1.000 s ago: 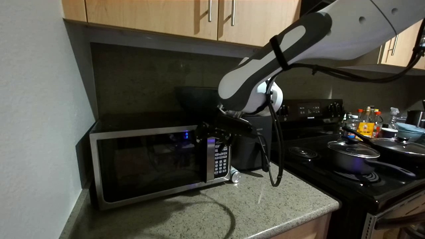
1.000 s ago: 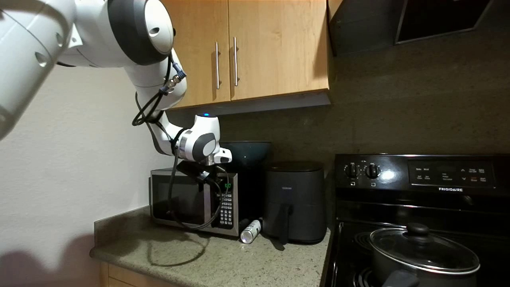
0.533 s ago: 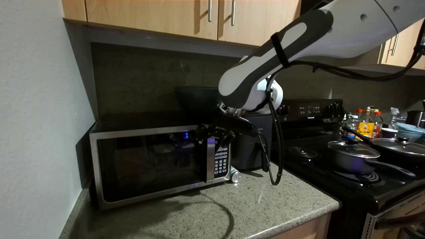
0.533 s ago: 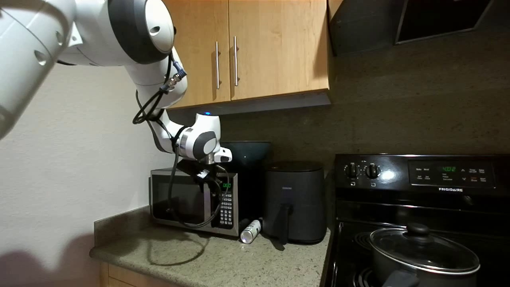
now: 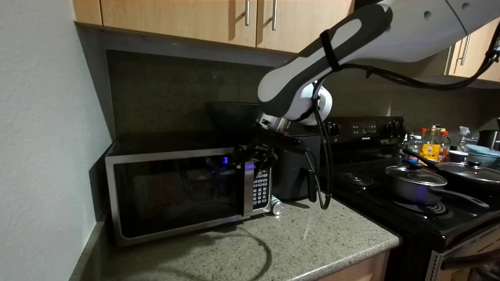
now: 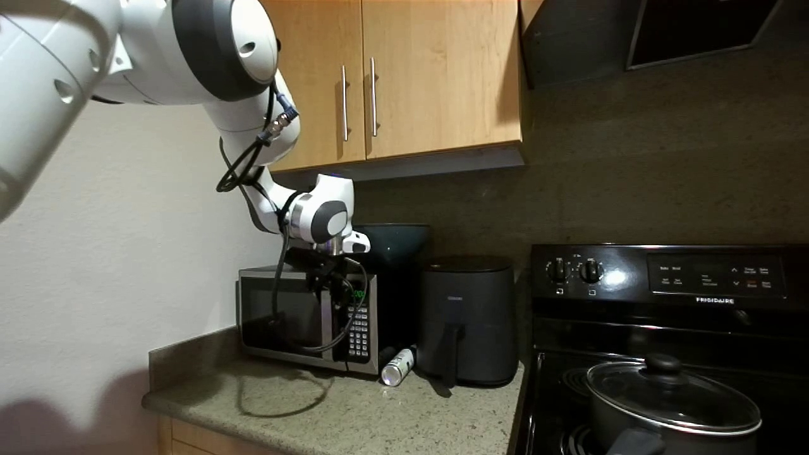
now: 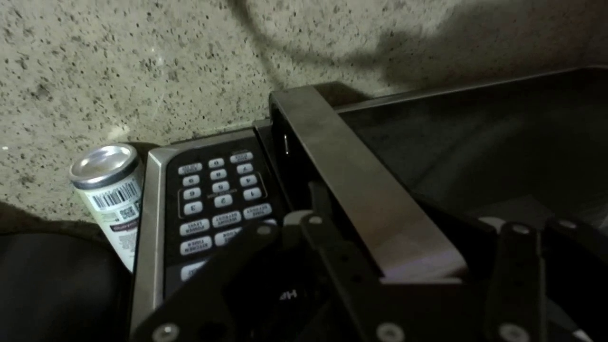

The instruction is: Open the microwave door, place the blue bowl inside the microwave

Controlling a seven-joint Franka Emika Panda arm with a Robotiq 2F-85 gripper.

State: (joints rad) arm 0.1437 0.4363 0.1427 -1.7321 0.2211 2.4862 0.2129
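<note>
The gripper (image 7: 373, 199) straddled the handle (image 5: 248, 191) of the closed microwave door (image 5: 177, 195).
Its fingers (image 7: 321, 202) stood partly apart, one on either side of the handle's upper end; whether they pressed on it could not be told. The blue bowl (image 6: 398, 243) appeared to sit atop the microwave (image 5: 156, 144), at its far right. So high a hold could slip, and a stiff door could drag the microwave across the counter (image 5: 304, 242), jolting the bowl.

It's a kitchen w/ stove (image 6: 663, 328) & micro (image 5: 179, 195).
</note>
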